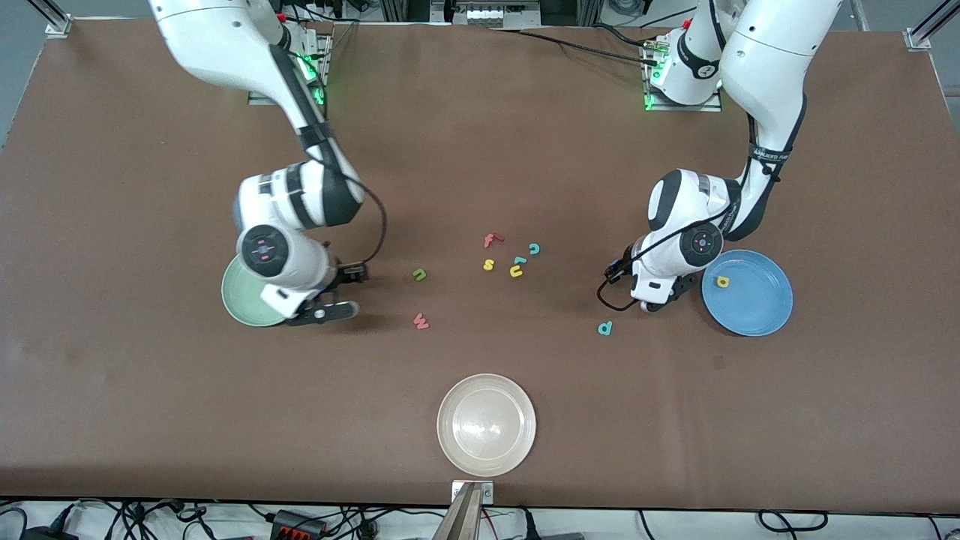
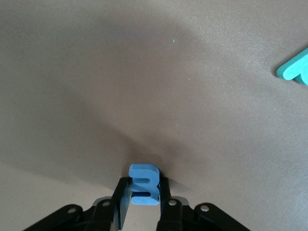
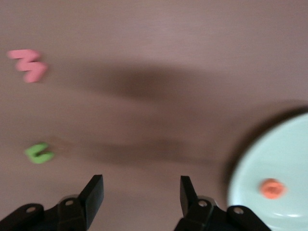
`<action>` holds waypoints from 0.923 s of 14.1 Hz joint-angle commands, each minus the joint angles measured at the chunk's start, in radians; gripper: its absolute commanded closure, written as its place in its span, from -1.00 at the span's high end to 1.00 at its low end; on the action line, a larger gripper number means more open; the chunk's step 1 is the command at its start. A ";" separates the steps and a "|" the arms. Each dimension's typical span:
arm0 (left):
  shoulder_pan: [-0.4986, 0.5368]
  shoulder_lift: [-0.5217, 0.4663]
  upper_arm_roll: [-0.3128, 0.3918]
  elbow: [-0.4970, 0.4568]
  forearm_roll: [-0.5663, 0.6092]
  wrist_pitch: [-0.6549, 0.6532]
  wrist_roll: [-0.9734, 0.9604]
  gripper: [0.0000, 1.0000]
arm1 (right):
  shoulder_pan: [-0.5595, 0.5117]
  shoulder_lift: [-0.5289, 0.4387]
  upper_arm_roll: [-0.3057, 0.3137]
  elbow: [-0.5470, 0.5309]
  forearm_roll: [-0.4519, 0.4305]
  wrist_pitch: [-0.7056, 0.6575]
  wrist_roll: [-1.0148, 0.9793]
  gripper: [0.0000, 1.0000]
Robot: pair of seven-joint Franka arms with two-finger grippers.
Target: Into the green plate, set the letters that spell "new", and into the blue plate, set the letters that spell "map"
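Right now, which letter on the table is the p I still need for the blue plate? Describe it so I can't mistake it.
Start at the blue plate at the left arm's end of the table. Just off its rim, toward the middle and nearer the front camera, the teal p lies alone on the brown table. The other teal letters sit in the central cluster among yellow ones; this one has no neighbours.

Setting: brown work table (image 1: 480,150) in a lab bay

Matte brown cover spanning nearly the whole front view, marked with faint scuffs and soft shadows. Grey floor shows past the table's corners, with aluminium frame posts (image 1: 56,19) at the corners along the top of that view. Two metal mounting plates (image 1: 682,101) with green indicator lights sit at that same edge, black cables running between them. Along the edge nearest the front camera: a white strip, tangled black cables (image 1: 150,517), and a small metal bracket (image 1: 472,491) at the middle. Lighting even, overhead.
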 commanded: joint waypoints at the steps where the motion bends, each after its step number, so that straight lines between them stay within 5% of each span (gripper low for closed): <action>1: -0.002 0.010 0.002 0.001 0.019 0.005 0.005 -0.85 | 0.054 0.044 -0.003 0.018 0.043 0.054 0.061 0.39; 3: 0.003 -0.002 0.003 0.012 0.041 -0.016 0.019 -0.85 | 0.098 0.079 0.000 0.015 0.038 0.099 0.038 0.39; 8: 0.032 -0.027 0.014 0.171 0.317 -0.358 0.080 -0.85 | 0.162 0.128 0.009 0.016 0.043 0.218 -0.014 0.39; 10: 0.070 -0.028 0.014 0.201 0.437 -0.443 0.239 -0.85 | 0.174 0.131 0.012 0.016 0.037 0.219 -0.021 0.39; 13: 0.183 -0.036 0.014 0.201 0.468 -0.440 0.534 -0.85 | 0.192 0.141 0.012 0.016 0.033 0.238 -0.058 0.37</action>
